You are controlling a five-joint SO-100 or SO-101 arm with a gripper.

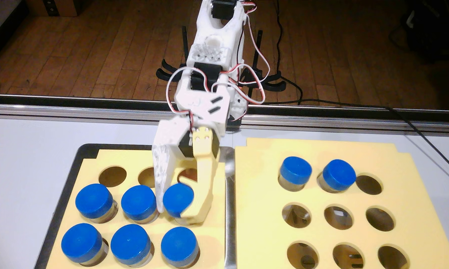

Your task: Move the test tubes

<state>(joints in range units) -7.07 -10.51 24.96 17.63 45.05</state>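
Several test tubes with blue caps stand in the left yellow foam block point(213, 238): three in the front row point(130, 243) and three in the middle row. My gripper point(175, 213) is down over the right-hand test tube of the middle row point(178, 199). The white finger point(162, 186) presses the cap's left side and the yellow finger point(205, 191) wraps its right side, so the gripper is shut on it. Two more test tubes point(295, 169) point(339, 173) stand in the back row of the right foam block point(259, 196).
The left foam lies in a dark-rimmed metal tray point(229, 207); its back row of holes point(112, 176) holds nothing. The right foam has several open holes point(338, 217). The arm's base is clamped at the table's far edge rail point(62, 110). A black cable point(425, 139) crosses the right.
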